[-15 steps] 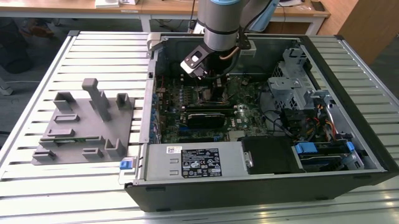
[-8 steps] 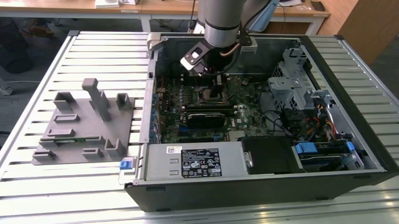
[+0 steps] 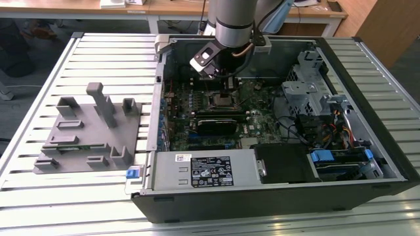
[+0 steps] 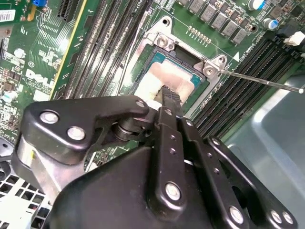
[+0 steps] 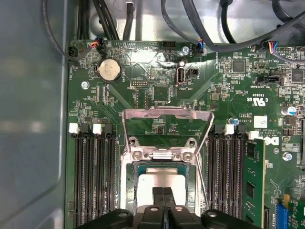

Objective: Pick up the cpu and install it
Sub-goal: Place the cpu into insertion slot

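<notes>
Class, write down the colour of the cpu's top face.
The cpu has a pale silver-white top, clearest in the second wrist view.

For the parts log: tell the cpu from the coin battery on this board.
The cpu is square; the coin battery is round. The cpu lies in the socket at the gripper; the coin battery sits near the edge of the board, away from the gripper. Both show pale metal tops.

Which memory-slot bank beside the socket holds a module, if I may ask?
The bank farther from the grey case wall: a green module stands there; the other is empty.
</notes>
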